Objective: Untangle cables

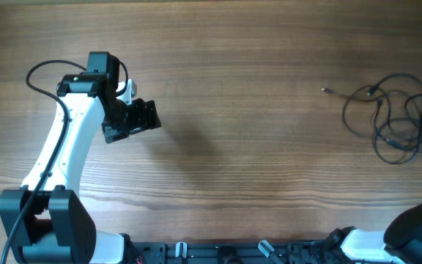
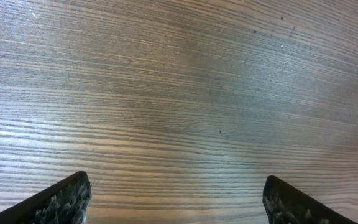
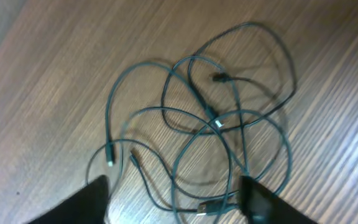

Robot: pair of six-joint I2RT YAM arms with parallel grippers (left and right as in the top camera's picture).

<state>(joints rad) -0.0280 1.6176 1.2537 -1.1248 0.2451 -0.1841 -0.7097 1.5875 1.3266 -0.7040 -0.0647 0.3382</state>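
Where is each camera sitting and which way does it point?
Overhead: above the table, looking straight down; left arm shows, right arm barely, cables at right.
Left wrist: on the left tool, facing bare wood; both fingertips show.
Right wrist: on the right tool, facing down onto the cables; fingertips show.
Shared: overhead and right wrist both see the cables.

Overhead: cables (image 1: 398, 121) run off the right edge; right arm (image 1: 416, 220) cropped at the corner; right end effector (image 3: 176, 202) unseen there; its wrist view blurred, lower cable loops cut by bottom edge.
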